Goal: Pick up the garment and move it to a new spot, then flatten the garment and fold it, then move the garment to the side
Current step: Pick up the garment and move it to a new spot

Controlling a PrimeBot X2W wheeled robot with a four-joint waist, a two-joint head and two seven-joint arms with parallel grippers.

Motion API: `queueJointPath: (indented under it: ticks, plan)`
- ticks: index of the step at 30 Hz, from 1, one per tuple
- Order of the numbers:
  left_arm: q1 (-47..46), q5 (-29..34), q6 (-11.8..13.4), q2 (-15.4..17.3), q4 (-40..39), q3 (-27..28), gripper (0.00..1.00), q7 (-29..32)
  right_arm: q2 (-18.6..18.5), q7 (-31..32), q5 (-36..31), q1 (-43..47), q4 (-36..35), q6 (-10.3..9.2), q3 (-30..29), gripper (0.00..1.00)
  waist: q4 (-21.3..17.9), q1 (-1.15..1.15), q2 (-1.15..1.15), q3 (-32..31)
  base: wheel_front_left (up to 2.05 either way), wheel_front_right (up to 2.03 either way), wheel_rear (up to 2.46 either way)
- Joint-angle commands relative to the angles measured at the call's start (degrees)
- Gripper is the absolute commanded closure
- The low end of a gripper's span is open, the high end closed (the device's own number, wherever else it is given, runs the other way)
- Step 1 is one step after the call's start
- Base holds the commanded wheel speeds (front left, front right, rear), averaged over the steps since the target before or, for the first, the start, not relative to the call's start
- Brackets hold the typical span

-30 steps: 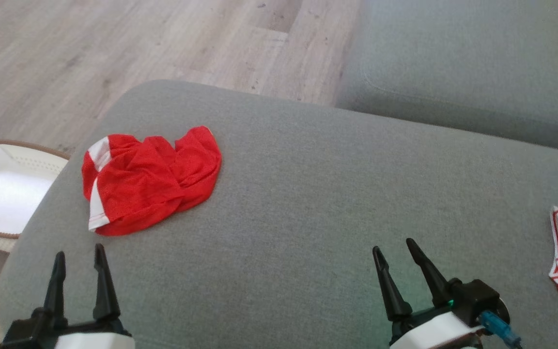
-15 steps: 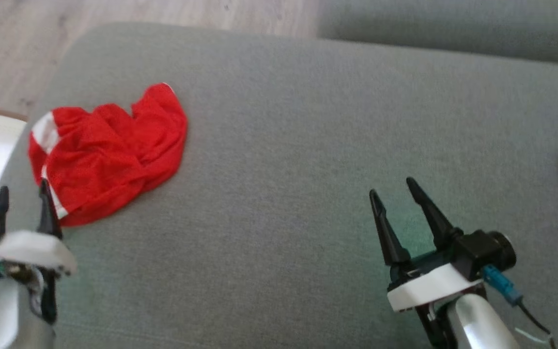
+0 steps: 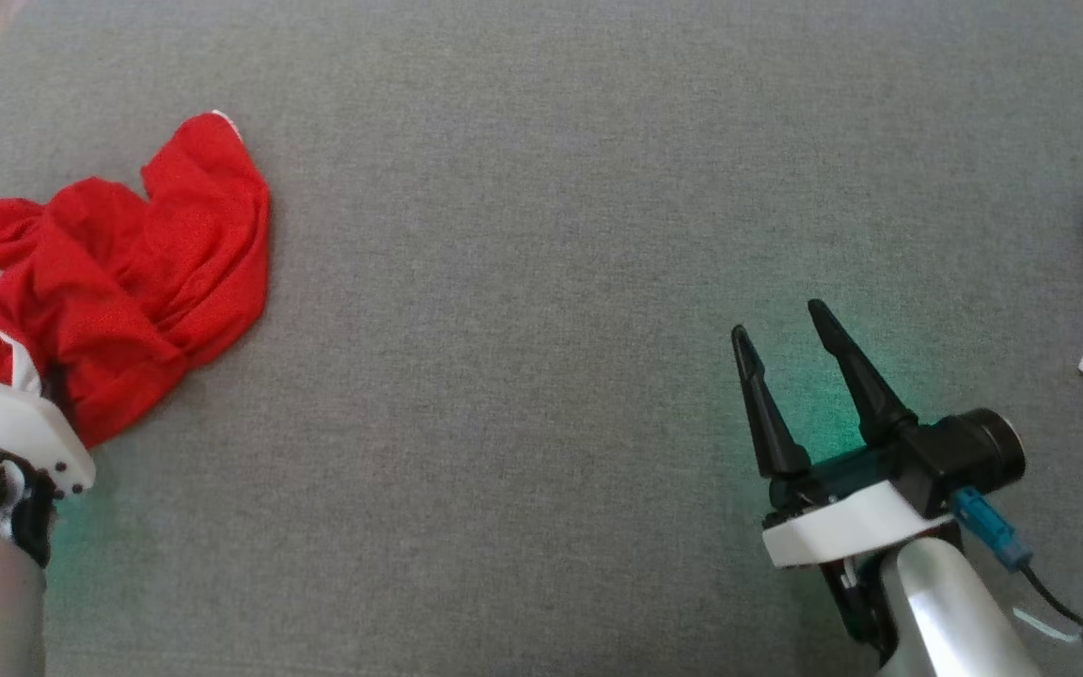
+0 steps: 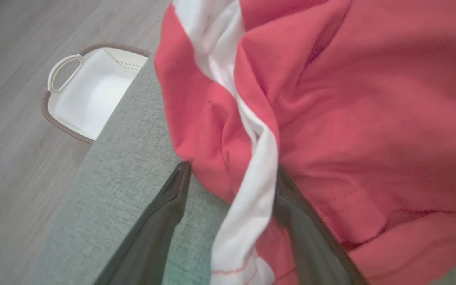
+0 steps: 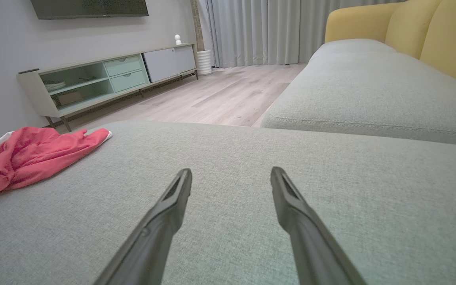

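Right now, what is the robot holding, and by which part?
Nothing. The open left gripper straddles the red garment at its white stripe; right gripper is empty.

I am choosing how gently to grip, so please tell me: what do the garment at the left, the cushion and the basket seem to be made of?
The garment: thin matte knit, perhaps polyester mesh; fine dotted texture, soft crumpled folds. The cushion: grey woven upholstery, matte; coarse weave shows. The basket: likely smooth white plastic, slightly glossy, with brown braided-looking rim.
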Motion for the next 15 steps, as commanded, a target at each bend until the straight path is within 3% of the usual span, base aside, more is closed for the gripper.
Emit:
queueJointPath:
  ticks: [1, 3, 4, 5, 10, 15]
  plan:
    - [-1.83, -0.89, 0.14, 3.83, 0.97, 2.13, 0.0, 0.39, -0.14, -0.61, -0.61, -2.11, -2.32, 0.39, 1.17, 0.0, -0.48, -0.01, 0.0, 0.63, 0.0, 0.0, 0.0]
    - [-2.74, -1.63, 0.0, 3.79, 2.85, 2.14, 0.0, 0.82, -0.14, -0.61, -0.75, -2.3, -2.47, 0.39, 0.87, 0.0, -0.6, -0.01, 0.0, 0.88, 0.0, 0.0, 0.0]
    - [-3.1, -1.92, -0.08, 3.82, 3.58, 2.03, 0.62, 0.88, -0.14, -0.61, -0.81, -2.35, -2.5, 0.39, 0.76, 0.0, -0.65, -0.01, 0.0, 0.94, 0.0, 0.0, 0.0]
    - [-3.39, -2.09, -0.14, 3.87, 4.13, 1.82, 1.0, 0.71, -0.14, -0.61, -0.86, -2.37, -2.51, 0.39, 0.66, 0.0, -0.69, -0.01, 0.0, 0.94, 0.0, 0.0, 0.0]
    - [-4.58, -3.0, -0.36, 3.44, 4.66, 0.0, 1.0, -2.62, -0.14, -0.61, -0.69, -2.14, -2.22, 0.39, 0.42, 0.0, -0.78, -0.01, 0.0, -0.2, 0.0, 0.0, 0.0]
    - [-4.84, -7.15, -0.4, 1.02, 0.18, -5.16, 1.0, -6.65, -0.14, -0.61, 0.52, -1.95, -1.99, 0.39, 0.76, 0.0, -1.35, -0.01, 0.0, -2.85, 0.0, 0.0, 0.0]
